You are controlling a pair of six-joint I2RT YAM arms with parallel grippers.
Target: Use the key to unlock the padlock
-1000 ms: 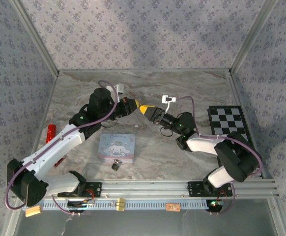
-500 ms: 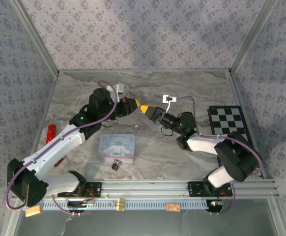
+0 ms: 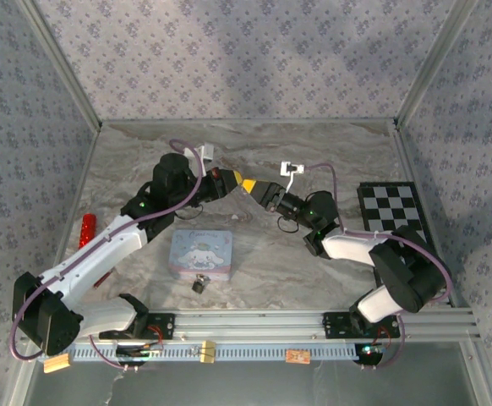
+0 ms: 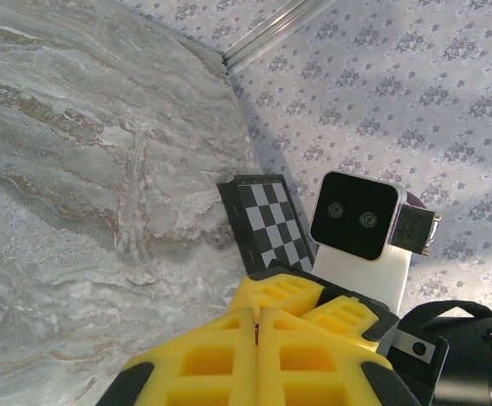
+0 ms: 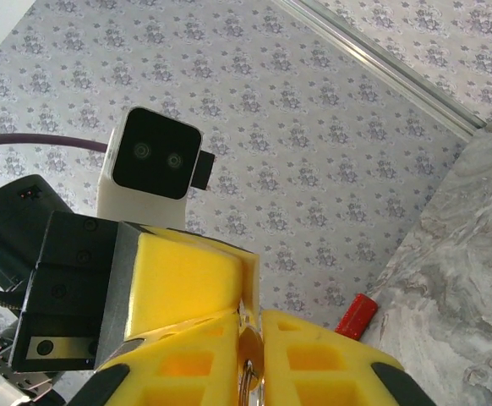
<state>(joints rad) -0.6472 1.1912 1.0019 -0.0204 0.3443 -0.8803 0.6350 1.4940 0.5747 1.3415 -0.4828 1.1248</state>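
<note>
Marbled table [image 3: 339,152], patterned walls: left gripper [image 3: 239,180] and right gripper [image 3: 255,187] meet tip to tip above it
Right gripper clamps a silvery key [image 5: 248,372] between its yellow pads [image 5: 314,364]; left gripper's fingers are pressed together against those tips; the padlock [image 3: 199,284] lies well back from both, toward the arm bases, just beside the tin [image 3: 201,252]
</note>
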